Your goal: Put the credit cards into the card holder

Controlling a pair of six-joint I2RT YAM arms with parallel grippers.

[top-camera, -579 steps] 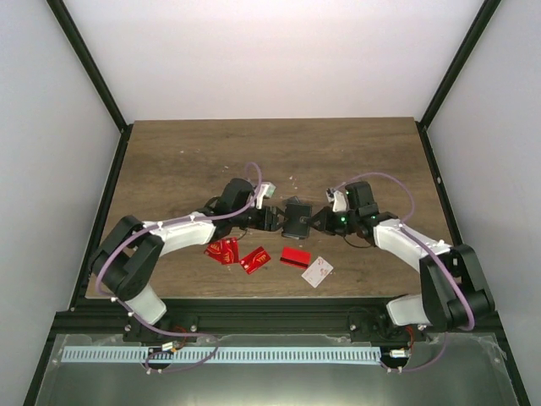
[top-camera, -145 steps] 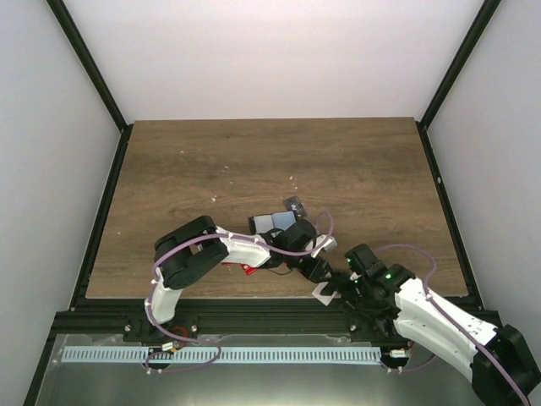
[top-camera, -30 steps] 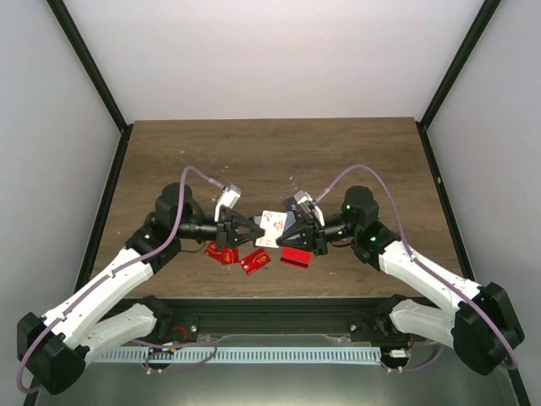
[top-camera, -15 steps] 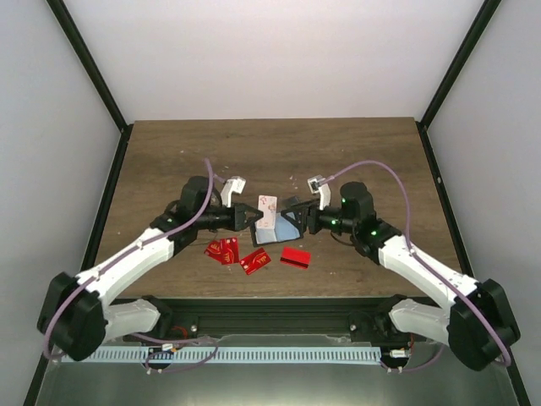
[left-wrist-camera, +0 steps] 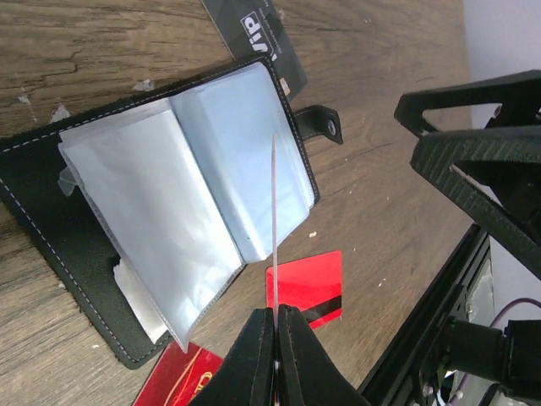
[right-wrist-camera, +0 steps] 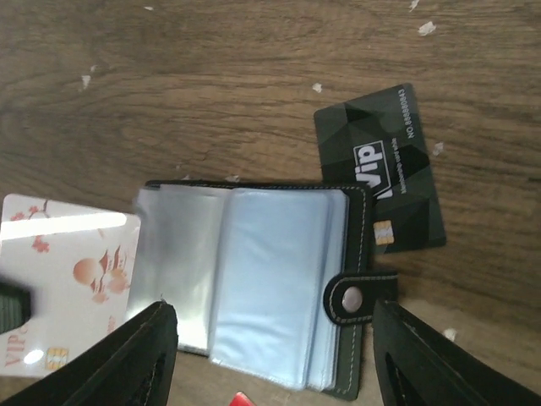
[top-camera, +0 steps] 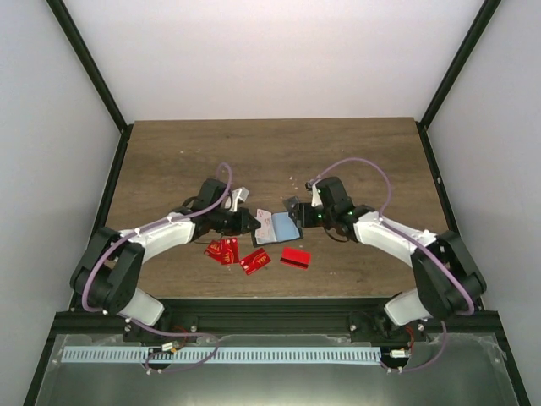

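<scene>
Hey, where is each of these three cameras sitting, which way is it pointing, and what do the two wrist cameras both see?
Top external: high behind the arm bases, looking down on the table; both arms show.
Left wrist: on the left arm, looking along the shut left fingers at the edge-on white card they pinch.
Right wrist: on the right arm, looking down between the spread right fingers.
Both wrist views share the open card holder, white card and dark grey card.

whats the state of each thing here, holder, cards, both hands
card holder: open, clear sleeves showing
white card: gripped, at the holder's edge
dark grey card: lying loose, face up
red cards: lying loose, outside the holder
left hand: shut on white card
right hand: open, holding nothing
</scene>
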